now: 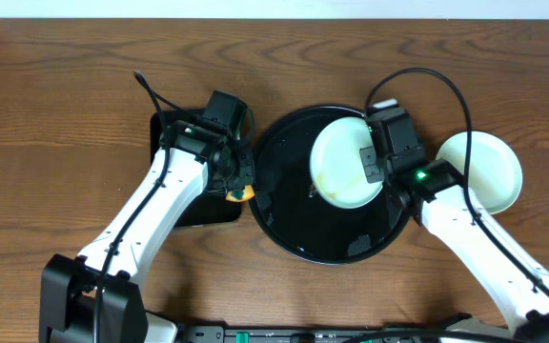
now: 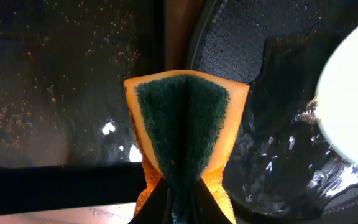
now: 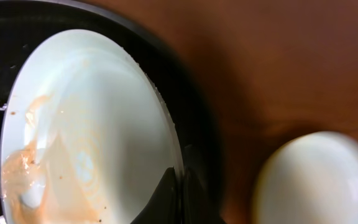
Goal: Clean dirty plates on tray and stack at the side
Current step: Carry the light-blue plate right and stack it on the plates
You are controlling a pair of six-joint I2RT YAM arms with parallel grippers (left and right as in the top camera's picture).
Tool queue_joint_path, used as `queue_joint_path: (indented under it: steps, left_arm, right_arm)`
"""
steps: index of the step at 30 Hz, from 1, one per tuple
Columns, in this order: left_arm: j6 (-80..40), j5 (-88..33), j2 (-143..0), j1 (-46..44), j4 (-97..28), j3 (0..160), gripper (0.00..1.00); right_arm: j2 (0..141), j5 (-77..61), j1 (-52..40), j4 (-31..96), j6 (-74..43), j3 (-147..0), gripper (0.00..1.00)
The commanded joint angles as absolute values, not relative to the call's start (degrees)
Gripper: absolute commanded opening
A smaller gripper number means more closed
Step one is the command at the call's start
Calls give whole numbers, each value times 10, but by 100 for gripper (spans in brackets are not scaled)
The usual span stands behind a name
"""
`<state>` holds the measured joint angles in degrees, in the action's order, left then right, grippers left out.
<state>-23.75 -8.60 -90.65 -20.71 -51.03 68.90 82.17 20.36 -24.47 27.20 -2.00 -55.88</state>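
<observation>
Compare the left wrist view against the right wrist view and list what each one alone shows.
Left wrist only: the sponge, folded in the left gripper, and the rectangular tray. Right wrist only: brown smears on the plate pinched by the right gripper, a second plate on the table. Both: the round tray and that plate's rim.

Overhead above; wrists near tray [image 1: 289, 219]

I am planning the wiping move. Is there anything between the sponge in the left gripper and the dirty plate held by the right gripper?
No object does. The sponge in the left gripper is just outside the round tray's left rim; only that raised rim and bare tray floor separate it from the plate in the right gripper.
</observation>
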Motion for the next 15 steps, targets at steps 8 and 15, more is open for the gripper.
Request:
queue_joint_path:
  steps: [8,15]
  left_arm:
    - [-230,-63,-898,-205,-512,688,8]
    - [-230,-64,-898,-205,-512,688,8]
  right_arm:
    - [810,506,-355,258,144,-578,1]
    - [810,562,-383,206,144,-578,1]
